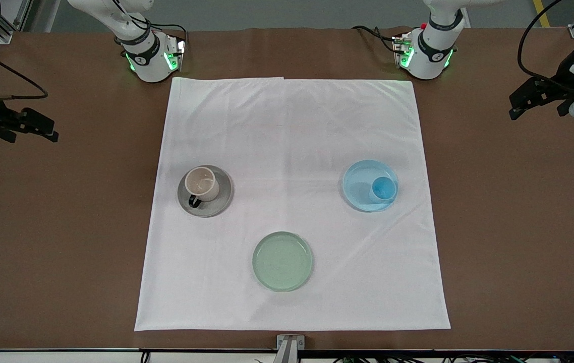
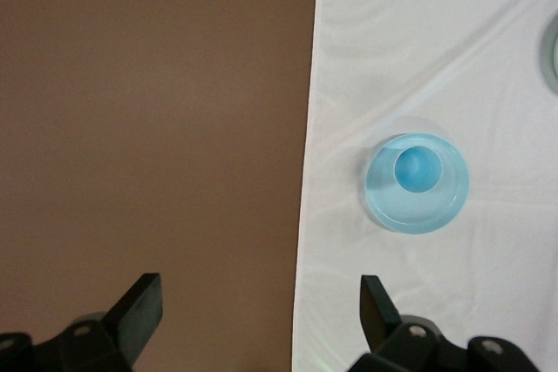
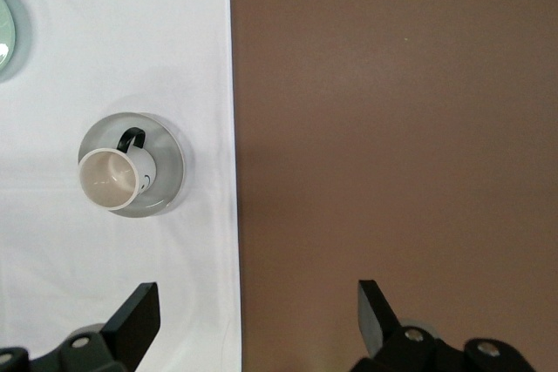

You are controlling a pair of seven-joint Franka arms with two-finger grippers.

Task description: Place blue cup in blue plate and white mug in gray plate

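Note:
The blue cup (image 1: pixel 383 189) stands upright in the blue plate (image 1: pixel 360 184), toward the left arm's end of the white cloth; both also show in the left wrist view, cup (image 2: pixel 417 170) and plate (image 2: pixel 418 211). The white mug (image 1: pixel 201 183) stands upright on the gray plate (image 1: pixel 219 201), toward the right arm's end; the right wrist view shows the mug (image 3: pixel 111 179) and plate (image 3: pixel 166 172). My left gripper (image 1: pixel 519 103) is open and empty, high over the bare brown table by the cloth's edge (image 2: pixel 260 302). My right gripper (image 1: pixel 47 128) is open and empty over the cloth's edge at its end (image 3: pixel 259 307).
A pale green plate (image 1: pixel 282 261) lies empty on the white cloth (image 1: pixel 292 126), nearer the front camera than the other plates. The brown table (image 1: pixel 519 227) surrounds the cloth. The arm bases stand along the table's edge away from the camera.

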